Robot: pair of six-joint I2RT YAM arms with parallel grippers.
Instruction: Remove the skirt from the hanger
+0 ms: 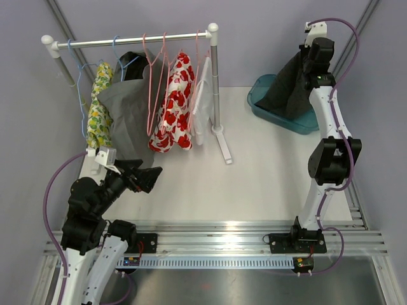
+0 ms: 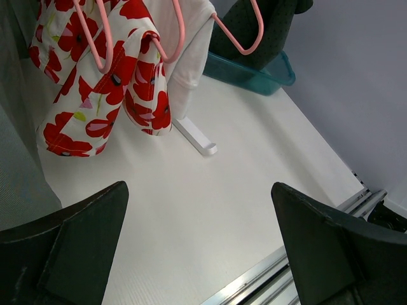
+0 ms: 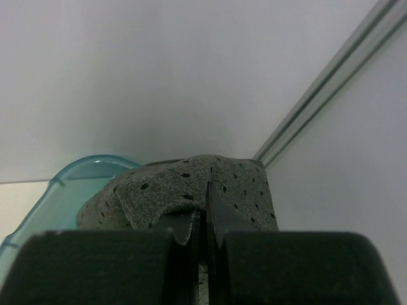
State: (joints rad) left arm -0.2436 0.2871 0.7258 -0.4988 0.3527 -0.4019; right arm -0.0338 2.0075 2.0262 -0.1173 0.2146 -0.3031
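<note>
The right pincer (image 1: pixel 311 58), clenched on the dark skirt (image 1: pixel 285 89), hangs above the teal bin (image 1: pixel 286 121) at the worktop's far right corner. Letting go seems next. The left pincer (image 2: pixel 197 190) is released.

One clothes rack (image 1: pixel 214 82) stands at the far left of the one table (image 1: pixel 273 178). It carries five garments:
- one lemon-print garment (image 1: pixel 98 114)
- one grey garment (image 1: pixel 127 111)
- one black garment (image 1: pixel 135 63) (mostly hidden behind the grey one)
- one red poppy-print garment (image 1: pixel 175 108)
- one white garment (image 1: pixel 202 101)

There are two blue hangers (image 1: pixel 80 95) at the rail's left end. At least three pink hangers (image 1: pixel 148 82) hang further right, though their exact number is hard to tell. At the far right there is one teal bin (image 1: pixel 264 89) and one dark dotted skirt (image 1: pixel 289 82). There are two grippers, the left gripper (image 2: pixel 198 197) and the right gripper (image 3: pixel 205 219).
</note>
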